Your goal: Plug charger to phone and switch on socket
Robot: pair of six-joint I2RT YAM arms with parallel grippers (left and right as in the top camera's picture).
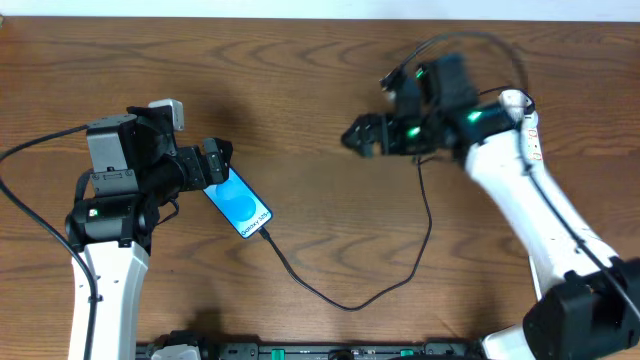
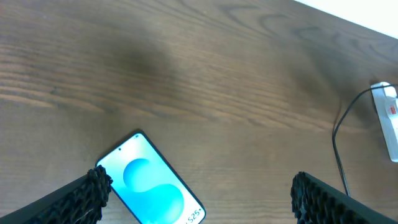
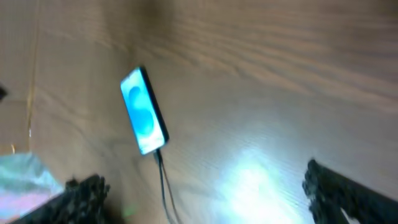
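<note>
Both end effectors (left (image 1: 215, 163), right (image 1: 358, 135)) gape open; black charger (image 1: 350, 307) meets blue-screened phone's (image 1: 240, 203) end.

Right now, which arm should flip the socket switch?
Right. The cable already meets the phone; the socket lies at the cable's far end, near the right gripper, while the left gripper sits by the phone.

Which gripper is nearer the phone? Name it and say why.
The left gripper: it sits right at the upper end of the phone, jaws open. The right gripper, also open, is well away on the other side.
</note>
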